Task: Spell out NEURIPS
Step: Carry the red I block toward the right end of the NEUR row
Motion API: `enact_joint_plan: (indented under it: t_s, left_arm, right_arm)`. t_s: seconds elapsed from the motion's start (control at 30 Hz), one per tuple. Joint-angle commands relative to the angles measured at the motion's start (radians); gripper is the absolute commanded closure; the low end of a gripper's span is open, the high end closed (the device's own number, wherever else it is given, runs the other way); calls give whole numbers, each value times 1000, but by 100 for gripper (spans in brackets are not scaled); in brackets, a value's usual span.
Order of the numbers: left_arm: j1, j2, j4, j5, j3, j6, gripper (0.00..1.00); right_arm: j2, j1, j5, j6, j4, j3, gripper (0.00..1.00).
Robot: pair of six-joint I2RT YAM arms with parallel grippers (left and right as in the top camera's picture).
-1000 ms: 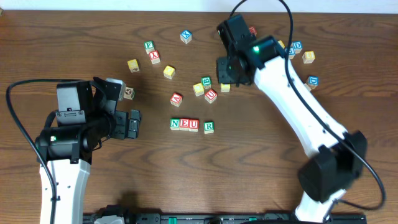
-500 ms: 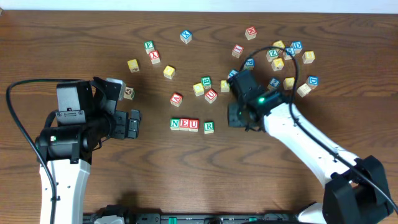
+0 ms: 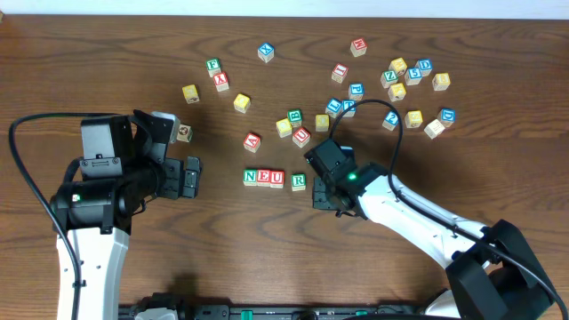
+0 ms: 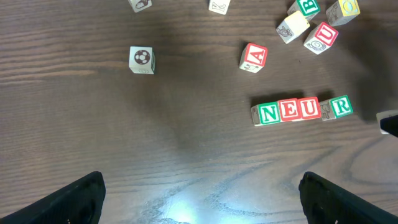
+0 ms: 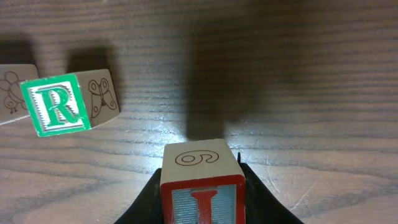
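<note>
The N [image 3: 251, 177], E [image 3: 264, 178] and U [image 3: 276, 179] cubes stand touching in a row at the table's middle. The green R cube [image 3: 299, 181] sits just right of them, a little apart and slightly turned [image 5: 59, 104]. My right gripper [image 3: 322, 194] hovers close to the right of R, shut on a red-bordered I cube [image 5: 202, 186] whose back face bears a 6. That cube is hidden under the gripper from overhead. My left gripper [image 3: 191, 176] rests left of the row, open and empty [image 4: 211, 208]. The left wrist view shows the row [image 4: 290, 110] and R [image 4: 341, 106].
Several loose cubes lie scattered at the back right [image 3: 397, 89] and back left [image 3: 213, 73]. A red A cube [image 3: 252, 141] and a small cluster [image 3: 295, 127] sit just behind the row. A soccer-ball cube [image 4: 142, 59] lies near my left arm.
My right arm has swung from the back of the table forward and down to beside the R cube. The left arm and the row have not moved.
</note>
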Motion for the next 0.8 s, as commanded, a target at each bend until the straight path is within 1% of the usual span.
enact_joint_plan:
  t_s: [0.0,0.07,0.17,0.27,0.43,0.67,0.77]
  left_arm:
    - [5,-6,-1,12,21,13,2]
    - [5,-6,-1,12,21,13,2]
    - [5,-6,-1,12,21,13,2]
    - [5,-6,0,12,21,13,2]
    - [5,-6,-1,12,21,13,2]
    - [5,-6,-1,12,21,13,2]
    - [4,-6,-1,12,21,13,2]
  right_arm:
    - [-15,29,20,39,14,-20,95]
    - [-15,47,52,72,15,-32,95]
    - [-15,68,91,108,31,-49,92]
    - [-15,76,94,109,61,-56,90]
    - [-14,76,129,110,84,-56,91]
    - [-14,75,137,106,118,-56,91]
    - [-14,75,137,106,134,-56,88]
